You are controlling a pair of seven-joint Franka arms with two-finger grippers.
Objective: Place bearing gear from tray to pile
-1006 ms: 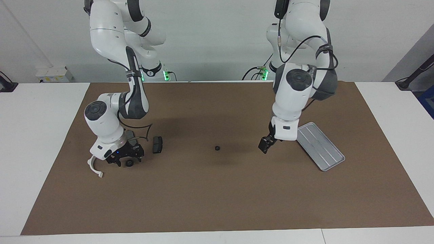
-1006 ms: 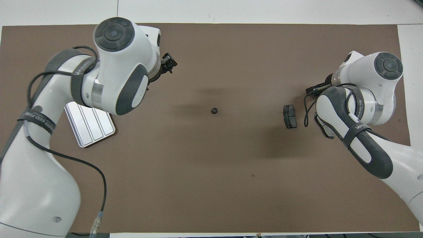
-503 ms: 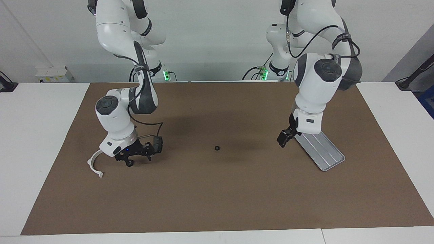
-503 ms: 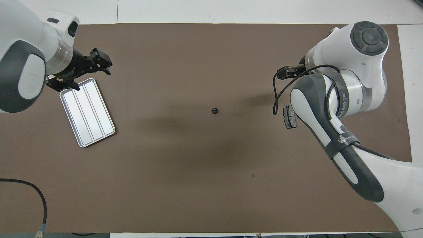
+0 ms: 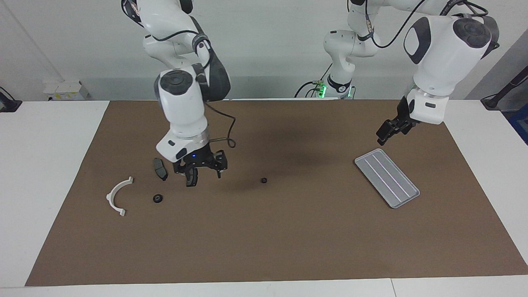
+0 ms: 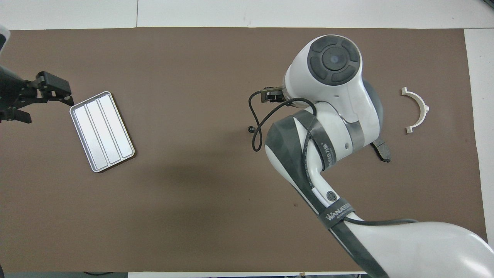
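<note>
Right gripper (image 5: 203,171) hangs open over the mat beside a dark brake pad (image 5: 160,169), holding nothing; left gripper (image 5: 391,130) open above the empty tray (image 5: 387,177); small bearing gear (image 5: 157,198) beside white bracket (image 5: 117,196); another (image 5: 264,180) lies mid-mat.

Tray (image 5: 387,177) at left arm's end; bracket (image 5: 117,196), gear (image 5: 157,198) at right arm's.

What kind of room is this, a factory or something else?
Probably a robotics lab, not a factory: two white arms stand at a table covered by a brown mat, with only a metal tray and a few loose parts such as a white bracket laid out.
</note>
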